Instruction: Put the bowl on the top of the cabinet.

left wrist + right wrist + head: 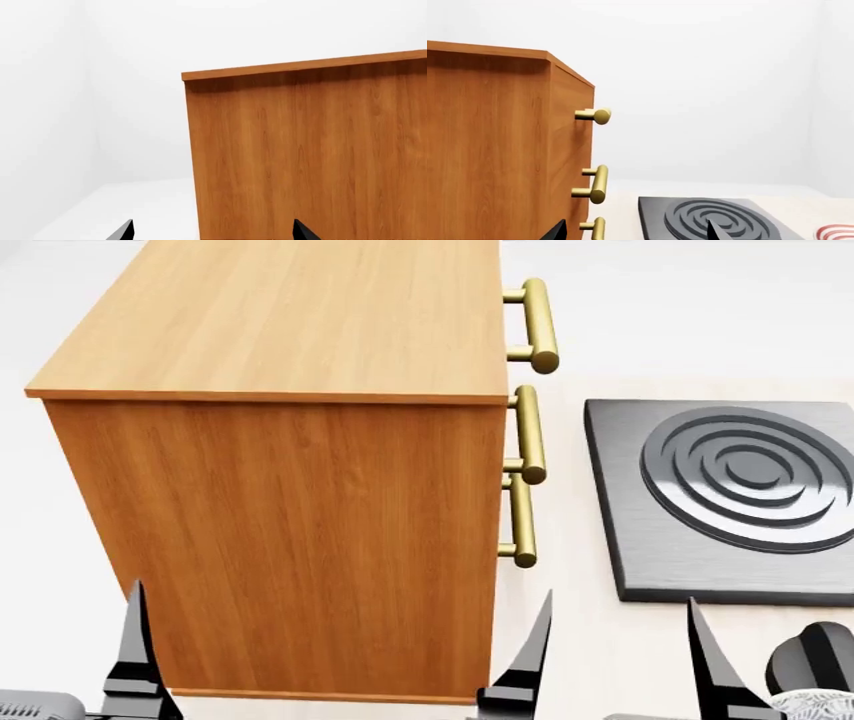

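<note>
Nearest the head camera, my two end effectors rise from the bottom edge: the left end effector with only one dark finger in view, at the lower left of the cabinet's side panel, and the right end effector further right, where I see both pointed fingers standing wide apart; in the right wrist view its two tips stand apart with nothing between them. Both are empty. At the very bottom right corner of the head view a sliver of white rim with fine grey patterning shows, which I take to be the bowl, resting on the counter just beside my right end effector, mostly out of frame. I judge it to be rigid glazed ware, fairly light but smooth, slippery and liable to chip, so I would pinch its wall at the rim, one finger inside and one outside, and lift it level. The cabinet stands tall to the left with its flat top bare, brass handles facing the dark ringed burner plate, which lies behind the bowl.
</note>
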